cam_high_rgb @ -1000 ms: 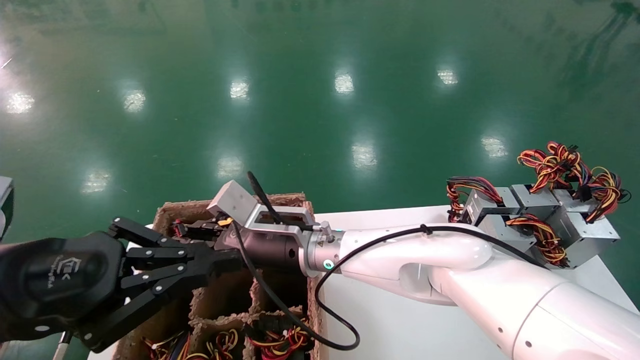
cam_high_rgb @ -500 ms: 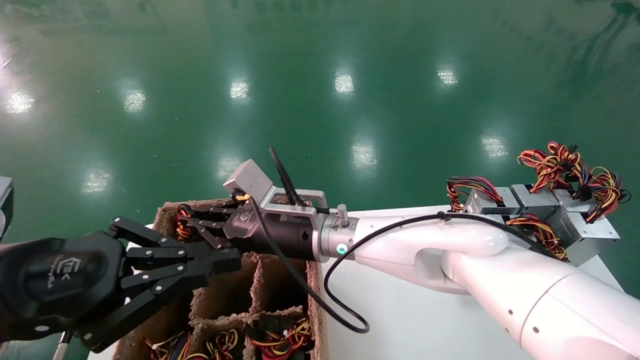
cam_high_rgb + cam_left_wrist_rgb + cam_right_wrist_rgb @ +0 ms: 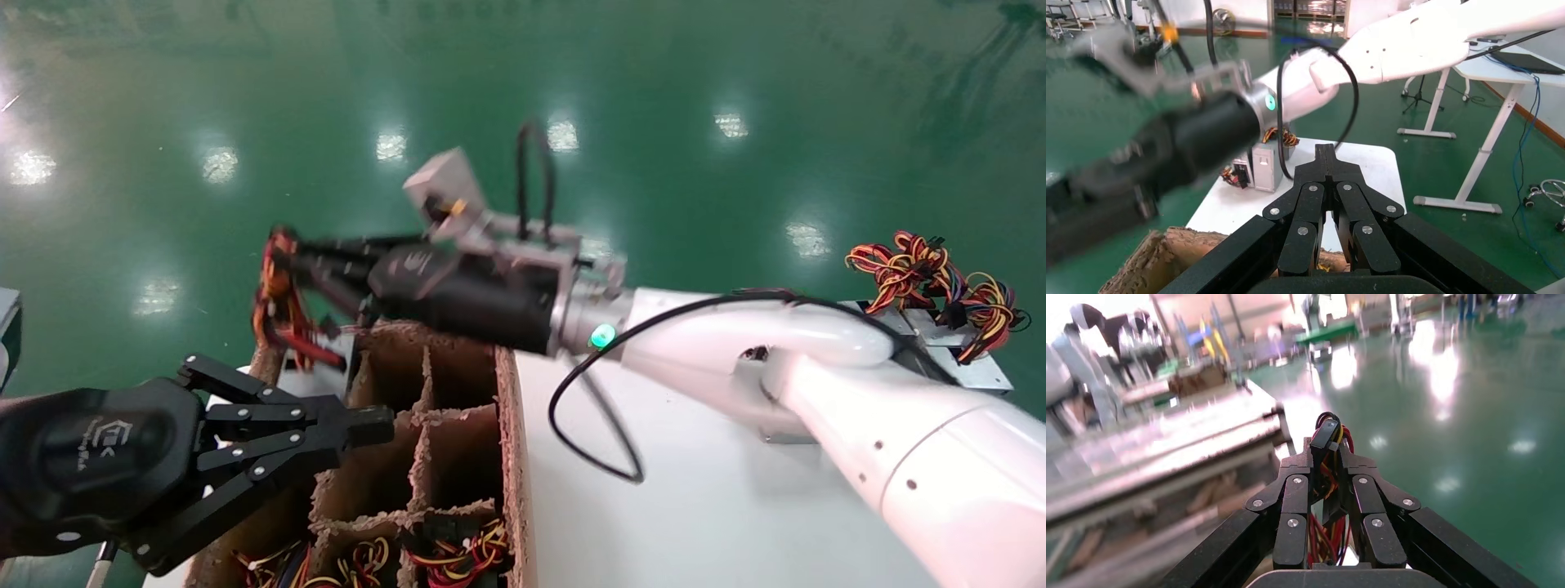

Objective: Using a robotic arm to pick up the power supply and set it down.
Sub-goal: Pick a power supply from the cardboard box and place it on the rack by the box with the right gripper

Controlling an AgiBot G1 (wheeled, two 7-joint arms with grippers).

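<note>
My right gripper (image 3: 284, 263) hangs above the far-left corner of the cardboard box (image 3: 508, 457), on its white arm (image 3: 760, 351). It is shut on the red, yellow and black wire bundle (image 3: 1327, 454) of a power supply. The silver-grey box of that power supply (image 3: 309, 380) dangles below the wires at the carton's far-left compartment, partly above its rim. My left gripper (image 3: 372, 425) is parked at the near left, shut and empty, its tip (image 3: 1326, 154) pointing over the carton.
The carton is split into compartments; the near ones hold more wire bundles (image 3: 458, 555). Several other power supplies (image 3: 964, 359) with coloured wires stand at the far right of the white table (image 3: 695, 506). Green floor lies beyond.
My right arm has risen and swung up from the far-left compartment, drawing the wire bundle and its silver box upward. The left arm has not moved.
</note>
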